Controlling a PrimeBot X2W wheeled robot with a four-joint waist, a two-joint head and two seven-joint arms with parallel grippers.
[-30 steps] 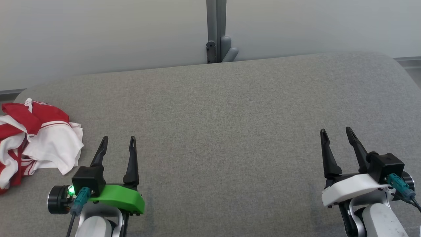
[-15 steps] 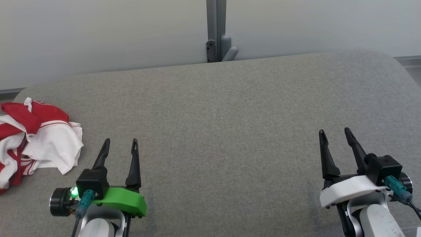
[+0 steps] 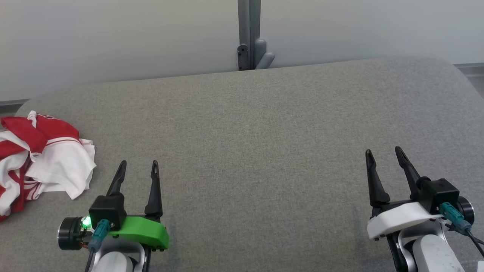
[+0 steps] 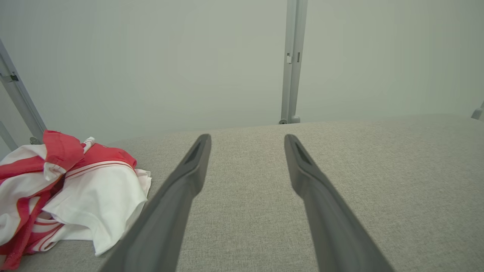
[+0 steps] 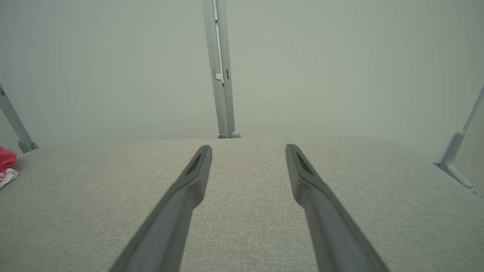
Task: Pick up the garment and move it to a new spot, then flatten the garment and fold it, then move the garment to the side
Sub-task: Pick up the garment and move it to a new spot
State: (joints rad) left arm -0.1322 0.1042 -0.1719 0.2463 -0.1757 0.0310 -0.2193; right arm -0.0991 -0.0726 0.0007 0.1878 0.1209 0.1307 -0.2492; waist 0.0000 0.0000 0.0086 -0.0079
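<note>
A red and white garment lies crumpled at the far left of the grey padded table; the left wrist view shows the garment at its lower left, and a corner of the garment sits at the left edge of the right wrist view. My left gripper stands open just right of the garment, apart from it, with nothing between its fingers. The right gripper stands open at the lower right, far from the garment. In each wrist view that arm's own gripper shows spread fingers over bare fabric.
A pale wall with a grey metal post rises behind the table's far edge. Slanted metal braces show at the left and right in the right wrist view. The table's left edge runs close beside the garment.
Both grippers have stayed in nearly the same place in the head view. The garment has not moved and both grippers stay open.
</note>
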